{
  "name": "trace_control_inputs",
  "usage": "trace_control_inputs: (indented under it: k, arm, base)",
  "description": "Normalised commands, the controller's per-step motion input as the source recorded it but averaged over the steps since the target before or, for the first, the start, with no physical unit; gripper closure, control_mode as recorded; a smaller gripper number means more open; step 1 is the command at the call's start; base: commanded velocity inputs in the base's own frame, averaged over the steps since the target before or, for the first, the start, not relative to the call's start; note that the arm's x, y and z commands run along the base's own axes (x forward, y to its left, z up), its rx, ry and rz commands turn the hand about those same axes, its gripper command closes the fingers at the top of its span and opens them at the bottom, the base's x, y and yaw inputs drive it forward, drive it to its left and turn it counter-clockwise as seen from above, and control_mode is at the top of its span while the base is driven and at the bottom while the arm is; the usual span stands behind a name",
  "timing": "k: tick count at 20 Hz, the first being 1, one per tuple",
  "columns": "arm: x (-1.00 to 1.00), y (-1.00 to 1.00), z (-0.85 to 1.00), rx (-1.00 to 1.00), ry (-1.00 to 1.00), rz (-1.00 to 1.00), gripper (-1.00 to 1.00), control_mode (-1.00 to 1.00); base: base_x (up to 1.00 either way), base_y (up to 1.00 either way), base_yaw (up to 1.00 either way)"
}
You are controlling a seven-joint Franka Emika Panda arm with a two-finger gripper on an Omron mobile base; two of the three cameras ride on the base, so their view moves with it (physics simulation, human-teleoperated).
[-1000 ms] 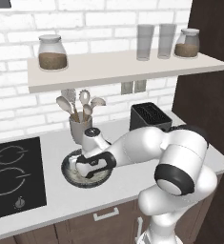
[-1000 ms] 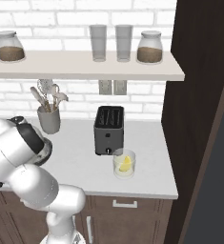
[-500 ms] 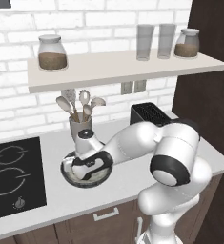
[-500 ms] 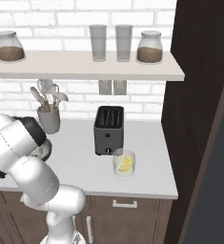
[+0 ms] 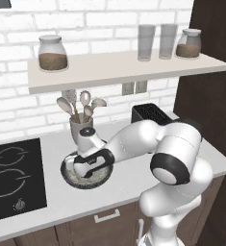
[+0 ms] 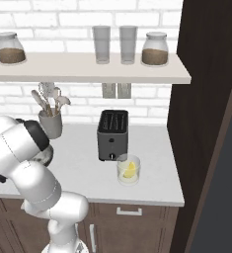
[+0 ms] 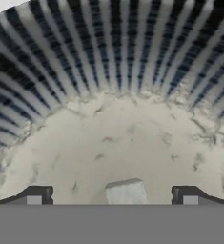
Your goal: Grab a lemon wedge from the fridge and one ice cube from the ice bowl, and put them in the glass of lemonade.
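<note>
**Closing on the ice cube**

The gripper [image 7: 112,199] hangs inside the ice bowl [image 5: 70,177], jaws spread wide, with a pale ice cube [image 7: 126,191] lying between the fingertips [image 7: 34,196]; the bowl sits toward the worktop's [image 5: 52,206] front edge, just before the utensil cup [image 5: 81,130]; best to sink a little lower, keep the cube centred, then squeeze gently so it does not skid on the speckled floor; the glass of lemonade [image 6: 128,170], lemon wedge [image 6: 131,169] apparently inside, waits near the right front edge, before the toaster [image 6: 112,134].
</note>
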Motion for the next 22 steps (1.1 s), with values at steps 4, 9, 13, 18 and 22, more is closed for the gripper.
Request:
trace_control_inputs:
  k: [4, 9, 13, 18, 22]
  arm:
    - [0.04, -0.07, -0.04, 0.0, 0.0, 0.0, -1.0, -1.0]
    - [-0.04, 0.0, -0.04, 0.0, 0.0, 0.0, -1.0, -1.0]
    - [-0.07, 0.0, 0.0, 0.0, 0.0, 0.0, -1.0, -1.0]
    - [-0.02, 0.0, 0.0, 0.0, 0.0, 0.0, -1.0, -1.0]
    - [0.0, 0.0, 0.0, 0.0, 0.0, 0.0, -1.0, -1.0]
  base:
    - [0.0, 0.0, 0.0]
    - [0.0, 0.0, 0.0]
    - [0.0, 0.0, 0.0]
    - [0.0, 0.0, 0.0]
    - [0.0, 0.0, 0.0]
